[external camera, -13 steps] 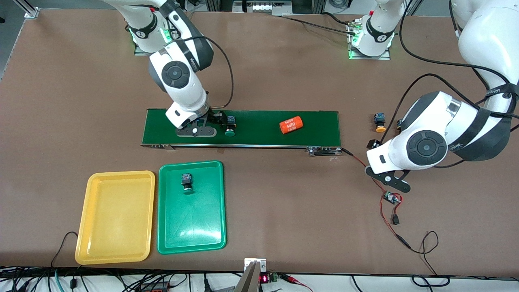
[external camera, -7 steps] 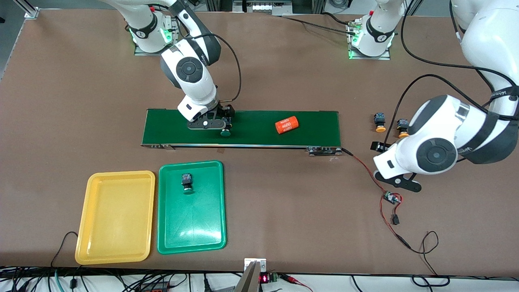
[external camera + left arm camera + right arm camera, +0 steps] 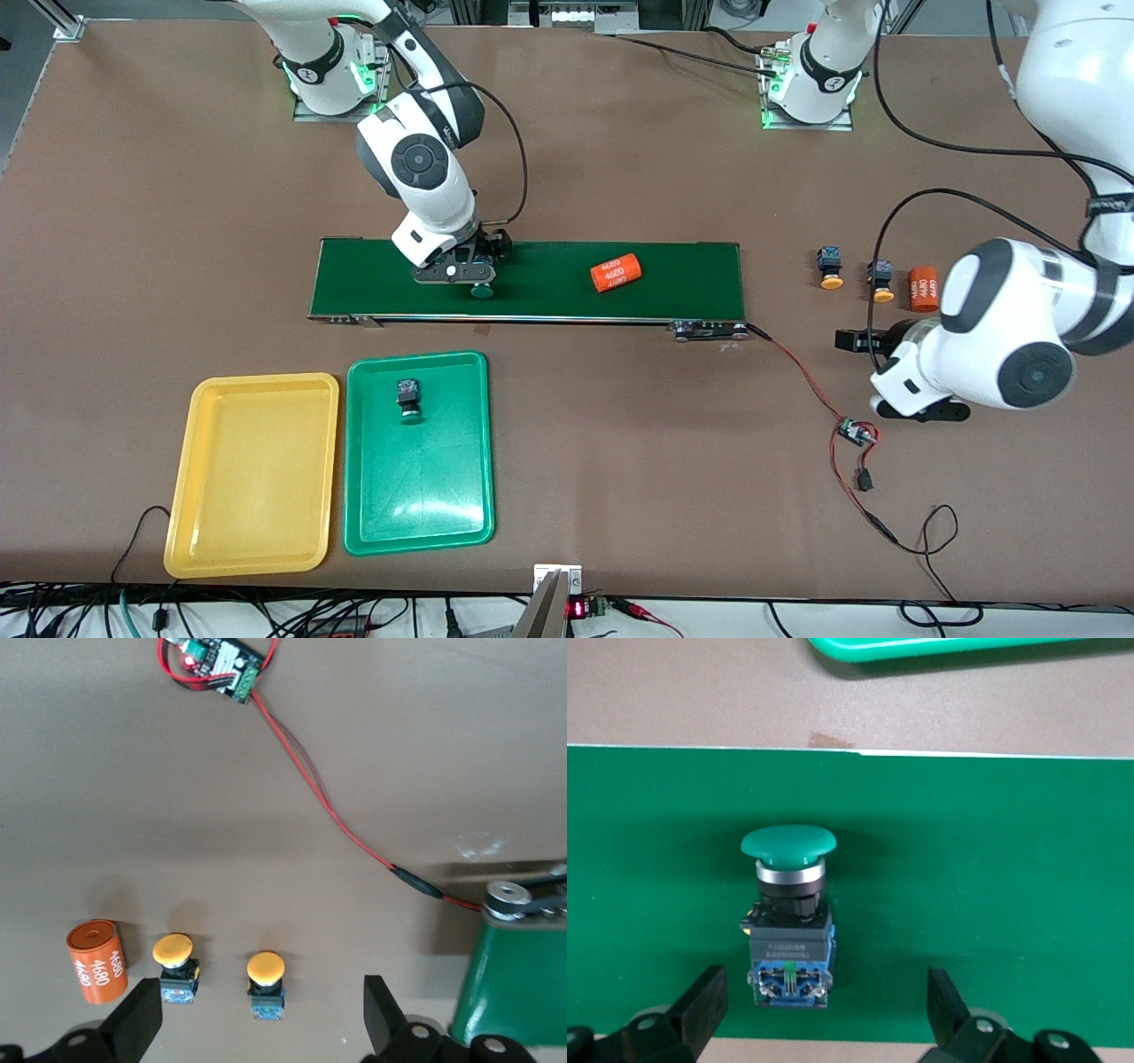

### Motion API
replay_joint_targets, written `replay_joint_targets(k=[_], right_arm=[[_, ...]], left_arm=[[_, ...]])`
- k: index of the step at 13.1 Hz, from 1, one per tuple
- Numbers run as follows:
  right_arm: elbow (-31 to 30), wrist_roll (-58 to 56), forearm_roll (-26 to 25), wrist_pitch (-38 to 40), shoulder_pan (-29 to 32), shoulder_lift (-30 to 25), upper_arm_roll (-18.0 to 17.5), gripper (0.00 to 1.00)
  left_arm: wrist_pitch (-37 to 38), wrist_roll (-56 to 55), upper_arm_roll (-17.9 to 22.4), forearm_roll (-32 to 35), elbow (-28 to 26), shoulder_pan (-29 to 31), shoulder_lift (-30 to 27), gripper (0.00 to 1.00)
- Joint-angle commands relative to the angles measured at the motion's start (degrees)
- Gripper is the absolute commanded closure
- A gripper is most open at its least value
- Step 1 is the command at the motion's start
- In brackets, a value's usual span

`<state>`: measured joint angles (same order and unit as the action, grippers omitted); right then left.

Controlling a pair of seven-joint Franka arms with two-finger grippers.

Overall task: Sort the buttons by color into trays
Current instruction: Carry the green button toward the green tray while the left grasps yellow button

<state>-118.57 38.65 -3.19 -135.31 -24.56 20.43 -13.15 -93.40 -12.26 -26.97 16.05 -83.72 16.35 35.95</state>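
Buttons: four in view. One green-capped button [image 3: 407,399] already lies in the green tray [image 3: 461,514]; the yellow tray [image 3: 252,532], just beside it toward the right arm's end of the table, holds nothing yet. Second green-capped button [image 3: 788,921] lies on its side on the conveyor belt [image 3: 691,275], near the middle, a little toward the right arm's end. Two yellow-capped buttons [image 3: 830,265] [image 3: 881,279] sit side by side on the table off the belt's other end, with an orange "4680" cylinder [image 3: 924,289] just beside them. Another such cylinder [image 3: 615,272] lies mid-belt; not part of the sort.

Right gripper [image 3: 824,1010] hangs low over the belt button, jaws wide apart, one finger on each side of the button body, no contact visible. Nothing held.

Left gripper [image 3: 257,1019] is over bare table, nearer the front camera than the yellow-capped pair, jaws spread wide, empty. Its wrist view shows both yellow caps between the fingers, the cylinder off to one side, and the red wire [image 3: 328,806] running to the belt's end.

Step in hand, as a judgement: pickup of the second green button by the right arm, pre-grasp stage.

Next move probably calls for: drop the last bit, close on the black-and-blue body rather than the round cap, lift clear, carry to the green tray. The belt may be running, so the closing needs good timing. The left arm should then pick one yellow cap without catching its neighbour or the cylinder.
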Motion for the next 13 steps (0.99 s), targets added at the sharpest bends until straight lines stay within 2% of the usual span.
replay_joint_targets(k=[1,2,3,5,7,8,10,11,13], right_arm=[[-0.2,0.8,0.6,-1.8,0.0,1.1,-0.1,0.0],[-0.2,0.7,0.6,-2.2,0.2,1.5,0.0,0.01],[-0.2,0.6,0.4,-2.3,0.4,1.5,0.0,0.07],[-0.1,-0.1,0.4,-2.2,0.8,1.5,0.1,0.3],[0.0,-0.2,0.3,-2.1,1.1,1.3,0.3,0.6],[0.1,-0.2,0.3,-2.0,1.8,1.0,0.3,0.72],[0.4,-1.2,0.3,-1.7,2.9,0.4,0.3,0.81],[0.7,-2.4,0.3,-1.7,3.5,0.1,0.3,0.84],[0.8,-3.4,0.3,-1.5,4.0,-0.8,0.4,0.86]], left_arm=[[-6.6,2.2,11.5,-2.1,-13.7,-7.5,-8.5,0.0],[-6.8,2.2,12.3,-2.2,-16.4,-8.3,-9.4,0.0],[-6.8,1.1,11.9,-2.2,-18.9,-7.8,-10.6,0.0],[-7.8,-3.7,6.8,-2.3,-22.0,-4.4,-12.4,0.0],[-8.4,-9.4,5.6,-2.1,-24.5,-4.8,-14.4,0.0],[-8.8,-9.3,5.5,-2.0,-26.1,-4.7,-15.5,0.0],[-14.4,-6.7,5.8,-2.1,-32.1,-4.6,-18.8,0.0],[-19.6,-6.6,6.3,-2.1,-37.4,-5.4,-22.3,0.0],[-28.4,-5.1,9.4,-2.1,-45.8,-7.0,-26.2,0.0]])
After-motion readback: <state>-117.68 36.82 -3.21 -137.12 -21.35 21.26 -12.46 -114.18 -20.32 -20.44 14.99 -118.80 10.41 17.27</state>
